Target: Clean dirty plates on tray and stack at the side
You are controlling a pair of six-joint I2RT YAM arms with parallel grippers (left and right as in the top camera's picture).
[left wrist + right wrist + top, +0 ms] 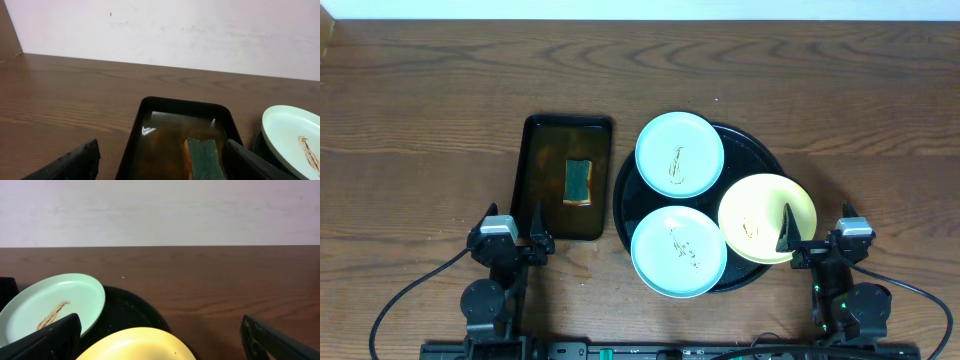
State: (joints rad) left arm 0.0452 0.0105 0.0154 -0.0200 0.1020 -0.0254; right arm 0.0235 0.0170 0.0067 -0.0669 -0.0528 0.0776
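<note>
I judge the job as not yet begun. All three plates sit on the round black tray (pixel 752 148), right of centre in the overhead view. One mint plate (pixel 679 154) is toward the top of the tray. The second mint plate (pixel 678 252) is below it, and their rims are close or just touching. The yellow plate (pixel 766 218) is on the right, overhanging the tray's rim. Each plate shows a brown smear near its middle, so none reads as cleaned. I see no stack anywhere on the bare worktop (pixel 420 100).

The sponge (pixel 579 182) lies in the smaller rectangular tray (pixel 532 190), left of the round one, in what looks like shallow brownish liquid. Nothing is gripping it.

The left jaws stand wide apart at the lower left, near the bottom end of the rectangular tray, and they hold nothing. The right jaws are also spread wide and empty at the lower right. One finger's tip overlaps the yellow plate's edge in the overhead view, but I cannot tell whether it touches.

The whole sequence is left: fetch the sponge, wipe each plate, then lift the three off and pile them on open worktop.
</note>
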